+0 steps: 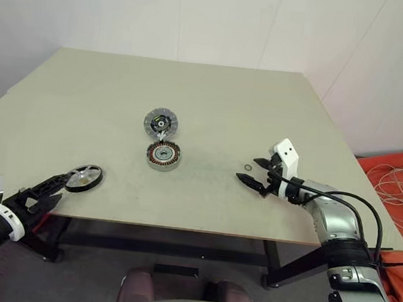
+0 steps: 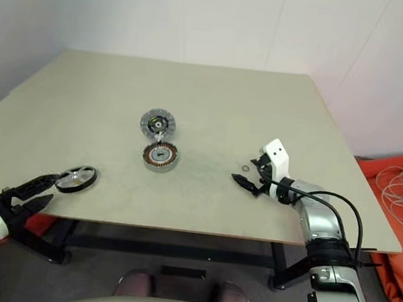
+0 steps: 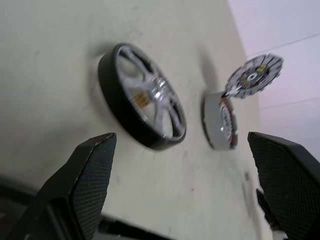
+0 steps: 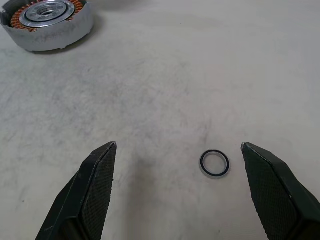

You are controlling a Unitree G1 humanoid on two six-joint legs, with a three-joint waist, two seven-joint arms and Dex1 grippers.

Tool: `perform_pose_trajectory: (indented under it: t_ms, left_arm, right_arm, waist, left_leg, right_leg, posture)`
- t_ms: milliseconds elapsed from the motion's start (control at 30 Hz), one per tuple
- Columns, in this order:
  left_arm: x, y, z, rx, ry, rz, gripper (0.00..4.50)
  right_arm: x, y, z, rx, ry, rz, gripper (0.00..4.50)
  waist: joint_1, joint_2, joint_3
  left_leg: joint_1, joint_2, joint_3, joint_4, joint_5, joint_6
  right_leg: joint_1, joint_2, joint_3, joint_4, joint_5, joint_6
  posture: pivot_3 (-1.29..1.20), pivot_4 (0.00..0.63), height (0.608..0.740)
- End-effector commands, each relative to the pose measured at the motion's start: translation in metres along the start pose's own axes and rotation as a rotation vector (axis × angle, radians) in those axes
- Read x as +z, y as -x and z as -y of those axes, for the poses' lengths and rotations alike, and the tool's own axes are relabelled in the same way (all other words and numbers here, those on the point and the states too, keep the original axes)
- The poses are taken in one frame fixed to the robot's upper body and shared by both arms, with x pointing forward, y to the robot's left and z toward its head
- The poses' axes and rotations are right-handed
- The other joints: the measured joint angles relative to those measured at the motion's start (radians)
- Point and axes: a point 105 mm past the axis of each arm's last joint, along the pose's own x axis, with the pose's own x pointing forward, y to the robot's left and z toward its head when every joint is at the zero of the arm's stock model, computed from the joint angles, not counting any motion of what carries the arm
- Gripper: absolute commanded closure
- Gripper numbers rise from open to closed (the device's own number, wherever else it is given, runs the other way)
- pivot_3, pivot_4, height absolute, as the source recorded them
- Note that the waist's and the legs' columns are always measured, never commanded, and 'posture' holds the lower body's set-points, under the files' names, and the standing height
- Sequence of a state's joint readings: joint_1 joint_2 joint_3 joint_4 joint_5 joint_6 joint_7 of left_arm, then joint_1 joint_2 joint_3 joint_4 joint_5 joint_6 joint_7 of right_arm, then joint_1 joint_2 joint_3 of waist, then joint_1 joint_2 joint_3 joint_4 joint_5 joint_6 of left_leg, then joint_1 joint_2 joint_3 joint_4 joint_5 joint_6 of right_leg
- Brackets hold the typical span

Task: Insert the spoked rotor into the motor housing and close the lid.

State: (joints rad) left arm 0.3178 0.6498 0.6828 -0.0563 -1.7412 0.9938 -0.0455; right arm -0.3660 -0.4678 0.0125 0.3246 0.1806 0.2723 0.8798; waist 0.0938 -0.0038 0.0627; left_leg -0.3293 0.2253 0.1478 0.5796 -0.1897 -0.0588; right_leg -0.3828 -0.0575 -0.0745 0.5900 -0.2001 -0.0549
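On matte table (image 1: 262, 114): copper-wound steel motor housing (image 1: 164, 156), black-rimmed spoked rotor (image 1: 85, 177); both hands wide, seemingly empty.

The spoked rotor (image 1: 85, 177), lower left, has a black rim and pale silver spokes. At the centre, the motor housing (image 1: 164, 155) shows copper-brown windings within silver, and the lid (image 1: 160, 123) is dark grey, finely radial-patterned.

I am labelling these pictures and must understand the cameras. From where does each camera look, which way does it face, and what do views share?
Head views: look forward and down over the table; both arms show.
Left wrist view: looks along the open left gripper at the spoked rotor.
Right wrist view: looks along the open right gripper at the small ring.
Shared: all views show the motor housing.
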Motion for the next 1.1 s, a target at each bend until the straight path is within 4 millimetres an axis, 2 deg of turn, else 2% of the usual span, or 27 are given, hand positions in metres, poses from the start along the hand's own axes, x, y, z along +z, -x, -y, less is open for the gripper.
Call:
perform_pose_trajectory:
  t_ms: [33, 333, 433, 533, 633, 767, 900, 1100]
  left_arm:
    - [0.001, -0.014, 0.009, -0.041, 0.0, 0.017, 0.01]
    - [0.008, -0.05, 0.01, -0.041, -0.027, 0.061, 0.01]
    - [0.005, -0.046, 0.01, -0.043, -0.039, 0.035, 0.01]
    - [0.009, -0.033, 0.008, -0.026, -0.087, 0.038, 0.01]
    - [0.014, -0.022, 0.017, -0.036, -0.254, 0.037, 0.01]
    - [0.026, -0.009, 0.046, -0.163, -0.507, 0.117, 0.01]
    - [0.025, -0.011, 0.053, -0.171, -0.716, 0.053, 0.01]
    - [0.033, -0.017, 0.069, -0.233, -0.882, 0.062, 0.01]
  right_arm:
    - [0.018, -0.002, 0.003, 0.004, 0.046, 0.05, 0.0]
    - [0.019, -0.003, 0.004, 0.002, 0.053, 0.057, 0.0]
    - [0.019, -0.001, 0.004, -0.003, 0.049, 0.06, 0.0]
    - [0.017, 0.002, 0.004, -0.006, 0.048, 0.059, 0.0]
    - [0.017, 0.008, 0.005, 0.001, 0.04, 0.059, 0.0]
    - [0.021, 0.017, 0.002, 0.047, 0.035, 0.071, 0.0]
    - [0.021, 0.022, 0.0, 0.083, 0.051, 0.053, 0.0]
    - [0.023, 0.025, 0.001, 0.093, 0.065, 0.044, 0.0]
  waist:
    - [0.0, 0.0, 0.0]
    - [0.002, 0.0, -0.001]
    - [0.001, -0.001, -0.001]
    - [-0.003, -0.001, -0.001]
    - [-0.002, -0.001, -0.001]
    - [0.003, 0.0, 0.0]
    - [0.0, 0.001, 0.0]
    - [-0.003, 0.002, 0.001]
  left_leg:
    - [0.0, 0.0, 0.0, 0.0, 0.0, 0.0]
    - [0.004, 0.0, 0.0, -0.001, 0.0, 0.0]
    - [0.004, 0.0, 0.0, -0.002, 0.0, 0.0]
    - [0.002, 0.0, 0.0, -0.002, -0.001, 0.001]
    - [0.0, 0.001, 0.0, -0.003, -0.001, 0.002]
    - [-0.001, 0.0, 0.0, -0.003, -0.002, 0.002]
    - [0.002, 0.0, 0.0, -0.003, -0.002, 0.002]
    - [0.012, 0.0, 0.001, -0.003, -0.002, 0.002]
  right_leg:
    - [0.001, 0.0, 0.0, 0.0, 0.0, 0.0]
    - [0.007, 0.0, 0.0, 0.0, 0.0, 0.0]
    - [0.006, 0.0, 0.0, 0.0, 0.0, 0.0]
    - [0.006, 0.0, 0.0, 0.0, 0.0, 0.0]
    - [0.004, 0.0, 0.0, 0.0, 0.0, 0.0]
    - [0.002, 0.0, 0.0, 0.0, 0.0, 0.0]
    - [0.005, 0.0, 0.0, 0.0, 0.0, 0.0]
    - [0.012, 0.0, 0.001, -0.001, 0.0, 0.0]
  posture:
    - [0.0, 0.0, 0.74]
    - [0.0, 0.0, 0.74]
    - [0.0, 0.0, 0.74]
    - [0.0, 0.0, 0.74]
    - [0.0, 0.0, 0.74]
    - [0.0, 0.0, 0.74]
    - [0.0, 0.0, 0.74]
    - [0.0, 0.0, 0.74]
